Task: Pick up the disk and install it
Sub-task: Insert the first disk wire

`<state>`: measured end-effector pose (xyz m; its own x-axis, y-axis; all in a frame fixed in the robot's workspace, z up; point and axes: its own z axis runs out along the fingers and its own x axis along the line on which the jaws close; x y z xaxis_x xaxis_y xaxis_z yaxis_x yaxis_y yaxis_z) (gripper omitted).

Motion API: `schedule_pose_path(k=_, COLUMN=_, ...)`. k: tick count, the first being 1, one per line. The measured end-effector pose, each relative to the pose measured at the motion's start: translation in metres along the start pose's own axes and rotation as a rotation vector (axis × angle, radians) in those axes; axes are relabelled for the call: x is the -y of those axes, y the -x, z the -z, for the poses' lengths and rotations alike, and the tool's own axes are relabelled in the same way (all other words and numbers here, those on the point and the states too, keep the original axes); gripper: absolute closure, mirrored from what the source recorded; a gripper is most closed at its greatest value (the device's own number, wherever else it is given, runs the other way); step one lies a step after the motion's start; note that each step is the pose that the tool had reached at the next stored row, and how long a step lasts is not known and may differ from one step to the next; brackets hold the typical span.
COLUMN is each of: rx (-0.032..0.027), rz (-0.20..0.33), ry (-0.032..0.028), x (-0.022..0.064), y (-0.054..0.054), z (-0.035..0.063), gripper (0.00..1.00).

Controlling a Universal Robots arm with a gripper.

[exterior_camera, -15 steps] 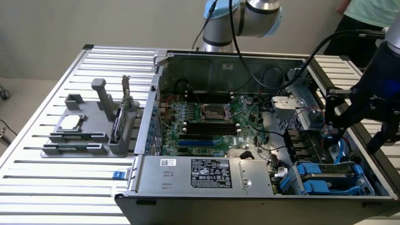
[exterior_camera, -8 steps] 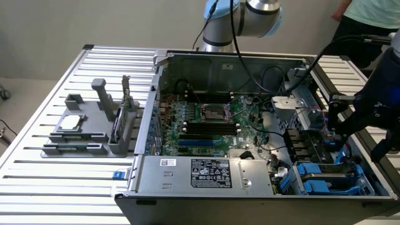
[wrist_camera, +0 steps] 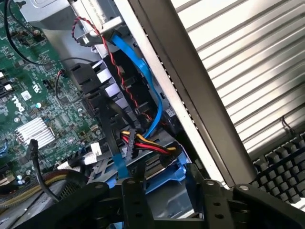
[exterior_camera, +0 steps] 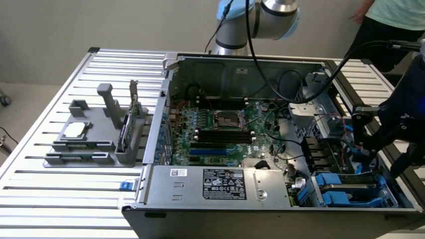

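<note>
Reaching down into the open computer case (exterior_camera: 226, 74), the arm (exterior_camera: 275, 17) has jaws right above the disk (wrist_camera: 164, 177).

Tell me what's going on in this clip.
A robot arm works inside an open computer case on a slatted table. Its gripper is down at the drive bay, right above the blue-framed disk. Whether it holds the disk cannot be told.
</note>
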<state>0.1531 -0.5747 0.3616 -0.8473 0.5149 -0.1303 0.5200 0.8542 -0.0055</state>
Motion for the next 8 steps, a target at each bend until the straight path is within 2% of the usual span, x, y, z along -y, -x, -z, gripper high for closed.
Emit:
schedule_pose_path(k=1, rx=-0.0001, rz=-0.013, ry=-0.0016, x=0.0000, y=0.0000, z=-0.0001, gripper=0.63)
schedule_pose_path(k=3, rx=-0.0003, rz=-0.039, ry=-0.0050, x=0.0002, y=0.0000, z=-0.0004, gripper=0.63)
schedule_pose_path(k=4, rx=-0.0004, rz=-0.052, ry=-0.0067, x=0.0002, y=0.0000, z=-0.0005, gripper=0.69)
schedule_pose_path(k=8, rx=-0.0007, rz=-0.110, ry=-0.0144, x=0.0002, y=0.0000, z=-0.0011, gripper=0.69)
